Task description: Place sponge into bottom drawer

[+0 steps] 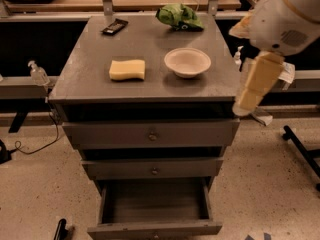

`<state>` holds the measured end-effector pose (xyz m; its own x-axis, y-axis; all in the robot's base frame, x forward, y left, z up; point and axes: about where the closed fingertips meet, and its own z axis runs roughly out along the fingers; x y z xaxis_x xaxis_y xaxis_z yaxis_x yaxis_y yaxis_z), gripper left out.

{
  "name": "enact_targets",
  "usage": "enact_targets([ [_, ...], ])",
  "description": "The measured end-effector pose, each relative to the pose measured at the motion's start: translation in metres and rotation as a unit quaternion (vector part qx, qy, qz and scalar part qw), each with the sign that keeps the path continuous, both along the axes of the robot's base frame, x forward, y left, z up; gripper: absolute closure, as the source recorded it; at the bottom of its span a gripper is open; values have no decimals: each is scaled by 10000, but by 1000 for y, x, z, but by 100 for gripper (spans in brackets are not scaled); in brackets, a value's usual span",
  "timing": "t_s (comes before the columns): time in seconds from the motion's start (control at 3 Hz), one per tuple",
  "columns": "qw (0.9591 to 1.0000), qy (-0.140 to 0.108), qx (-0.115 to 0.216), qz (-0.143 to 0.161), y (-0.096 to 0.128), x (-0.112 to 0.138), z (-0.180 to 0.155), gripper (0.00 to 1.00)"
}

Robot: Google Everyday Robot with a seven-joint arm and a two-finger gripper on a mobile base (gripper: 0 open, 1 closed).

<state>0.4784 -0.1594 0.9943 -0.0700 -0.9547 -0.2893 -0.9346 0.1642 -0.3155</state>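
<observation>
Up on the grey counter (150, 39), the sponge (127, 69) lies flat, left of a white bowl (187, 62) and apart from it. Behind them sit a green crumpled thing (180, 17) and a small dark flat object (114, 26). Below, the bottom drawer (155, 229) stands pulled open, its dark interior bare. Two shallower drawers (150, 134) above it are nearly closed. At right, the tool (248, 96) hangs beside the counter's front right corner, touching nothing; it is released.
</observation>
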Motion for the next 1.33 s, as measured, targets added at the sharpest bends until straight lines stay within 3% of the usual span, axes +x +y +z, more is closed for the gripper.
enact_targets([
  [0.67, 9940, 124, -137, 1075, 131, 93, -50, 0],
  [1.0, 9921, 219, -204, 1220, 177, 131, -65, 0],
  [1.33, 9940, 417, -122, 999, 224, 172, -80, 0],
])
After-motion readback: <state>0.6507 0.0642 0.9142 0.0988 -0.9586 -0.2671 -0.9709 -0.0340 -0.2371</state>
